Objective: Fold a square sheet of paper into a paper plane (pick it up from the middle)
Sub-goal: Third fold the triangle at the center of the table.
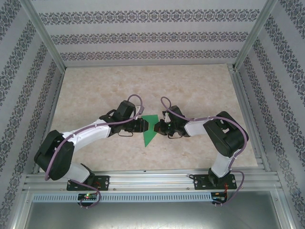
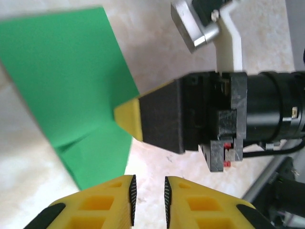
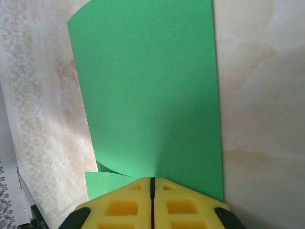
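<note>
My right gripper point(image 3: 152, 183): fingers pressed together with no gap, pinching the edge of the green paper sheet point(image 3: 147, 86), which fans out from my fingertips.
My left gripper point(image 2: 148, 200): fingers slightly apart, holding nothing; bare table point(image 2: 157, 162) shows through the narrow gap between the ribbed pads.
Paper, shape: folded, tapering to a point toward my bases in the top view, with a short crease near the edge I hold.
Paper, place: mid-table, between my two grippers, mostly lying flat; at my right fingertips one layer curls up off a lower layer.
Left gripper to paper: just beside its edge; I cannot tell whether it touches.
Grippers to each other: tips facing, close together, with the paper's wide end between them.
Table: pale marbled surface, inside patterned walls.
</note>
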### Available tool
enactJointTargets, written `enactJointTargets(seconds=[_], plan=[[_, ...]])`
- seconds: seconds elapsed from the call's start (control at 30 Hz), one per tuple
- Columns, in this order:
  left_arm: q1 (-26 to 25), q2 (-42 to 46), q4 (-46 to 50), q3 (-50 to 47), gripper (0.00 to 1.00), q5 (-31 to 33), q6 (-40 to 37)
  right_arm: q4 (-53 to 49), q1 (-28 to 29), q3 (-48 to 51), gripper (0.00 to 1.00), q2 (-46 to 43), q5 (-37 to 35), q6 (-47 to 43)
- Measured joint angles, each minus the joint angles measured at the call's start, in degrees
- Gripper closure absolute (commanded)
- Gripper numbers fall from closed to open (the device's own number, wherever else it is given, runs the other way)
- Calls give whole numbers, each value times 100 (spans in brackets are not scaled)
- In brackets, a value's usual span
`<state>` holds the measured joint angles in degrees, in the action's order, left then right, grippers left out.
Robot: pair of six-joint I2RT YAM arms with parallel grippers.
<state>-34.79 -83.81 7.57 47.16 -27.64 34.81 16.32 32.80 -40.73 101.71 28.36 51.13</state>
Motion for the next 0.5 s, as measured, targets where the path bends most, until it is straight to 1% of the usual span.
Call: enactJointTargets(seconds=[0.17, 0.4, 0.5], plan=[[-269, -516, -199, -76, 80, -295, 291, 0, 0, 0, 92, 0, 0, 9], [-299, -1362, -358, -74, 85, -341, 433, 0, 0, 0, 91, 0, 0, 9], [-278, -1515, -380, -74, 86, -337, 450, 0, 0, -2, 90, -4, 0, 7]])
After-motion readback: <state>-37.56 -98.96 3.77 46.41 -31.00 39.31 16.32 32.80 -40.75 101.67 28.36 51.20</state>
